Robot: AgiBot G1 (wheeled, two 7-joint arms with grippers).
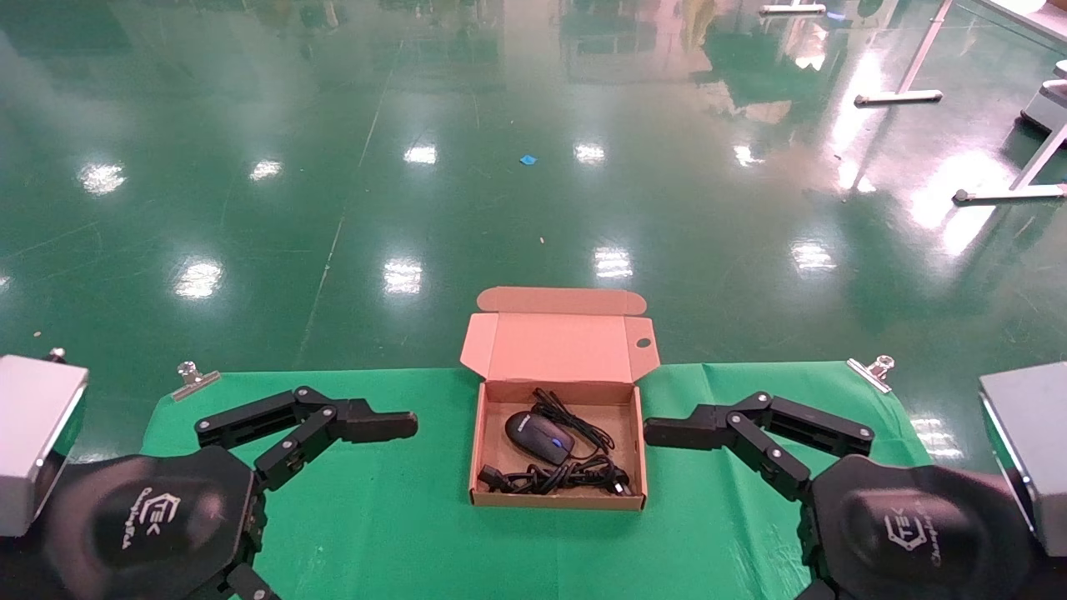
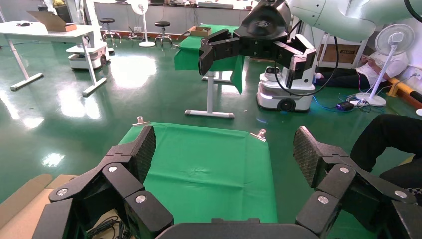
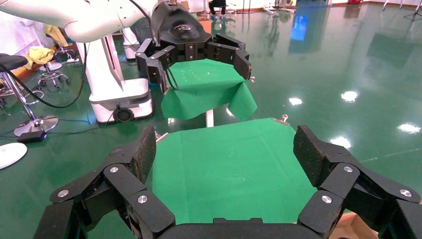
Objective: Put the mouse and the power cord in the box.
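The mouse [image 1: 539,437] and the power cord [image 1: 554,477] both lay inside the box [image 1: 557,500], so the job looked done, with the left gripper [image 1: 392,425] at nine o'clock and the right gripper [image 1: 667,433] at three o'clock of it, both spread wide and holding nothing.

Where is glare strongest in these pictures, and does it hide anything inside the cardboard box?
Head view: bright lamp reflections spot the glossy green floor, not the shallow brown cardboard box; the black computer mouse and coiled black power cord read clearly. Left wrist view: glare patches on the floor beside the green cloth table. Right wrist view: smaller floor highlights.
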